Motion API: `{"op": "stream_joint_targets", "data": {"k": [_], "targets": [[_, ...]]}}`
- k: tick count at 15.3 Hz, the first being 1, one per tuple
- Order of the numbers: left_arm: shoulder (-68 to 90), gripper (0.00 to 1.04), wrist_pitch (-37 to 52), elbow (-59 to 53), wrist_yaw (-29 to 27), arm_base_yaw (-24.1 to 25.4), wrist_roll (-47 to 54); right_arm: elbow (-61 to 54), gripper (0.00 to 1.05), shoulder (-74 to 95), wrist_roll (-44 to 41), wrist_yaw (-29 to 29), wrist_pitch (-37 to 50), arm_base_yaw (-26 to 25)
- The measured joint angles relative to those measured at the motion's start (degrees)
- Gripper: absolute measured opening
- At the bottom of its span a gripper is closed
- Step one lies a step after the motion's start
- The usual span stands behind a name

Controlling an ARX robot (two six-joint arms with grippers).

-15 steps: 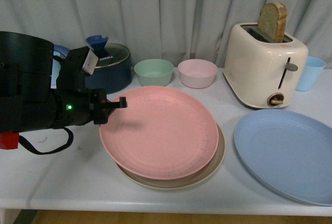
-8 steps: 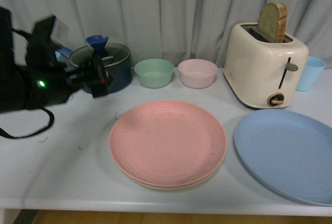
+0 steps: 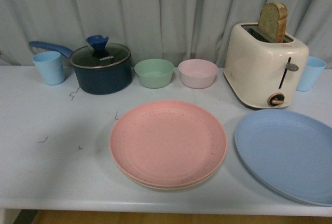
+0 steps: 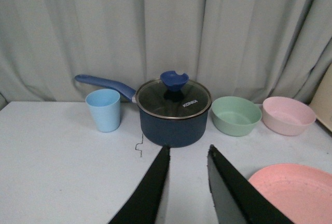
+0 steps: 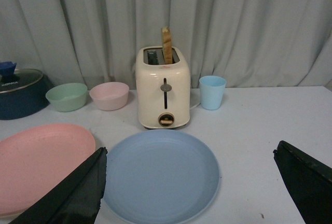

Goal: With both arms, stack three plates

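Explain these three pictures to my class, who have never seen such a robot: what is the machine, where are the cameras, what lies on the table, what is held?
This is a robot with two arms, each ending in a two-fingered tool. The front picture comes from a camera on its body; no arm shows there. On the table lie a pink plate on a beige plate, a blue plate beside them, a green bowl, a pink bowl, a pot, a toaster holding bread, and two cups. The other two pictures come from wrist cameras: the left tool is nearly closed and the right tool is open, and both hold nothing.
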Motion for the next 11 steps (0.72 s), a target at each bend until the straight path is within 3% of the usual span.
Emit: {"op": "stream_joint_targets", "data": {"k": [2, 5, 9, 11], "targets": [[-6.32, 0.02, 0.26, -4.50, 1.22, 0.79, 0.04, 0.00, 0.98, 0.00, 0.00, 0.00, 0.00, 0.00], [-13.33, 0.02, -2.56, -10.38, 4.96, 5.03, 0.20, 0.00, 0.98, 0.00, 0.00, 0.02, 0.00, 0.00], [-20.44, 0.02, -2.97, -16.31, 5.33, 5.18, 0.22, 0.00, 0.98, 0.00, 0.00, 0.00, 0.00, 0.00], [-25.88, 0.02, -7.82, -18.29, 5.33, 5.18, 0.22, 0.00, 0.98, 0.00, 0.00, 0.00, 0.00, 0.00]]}}
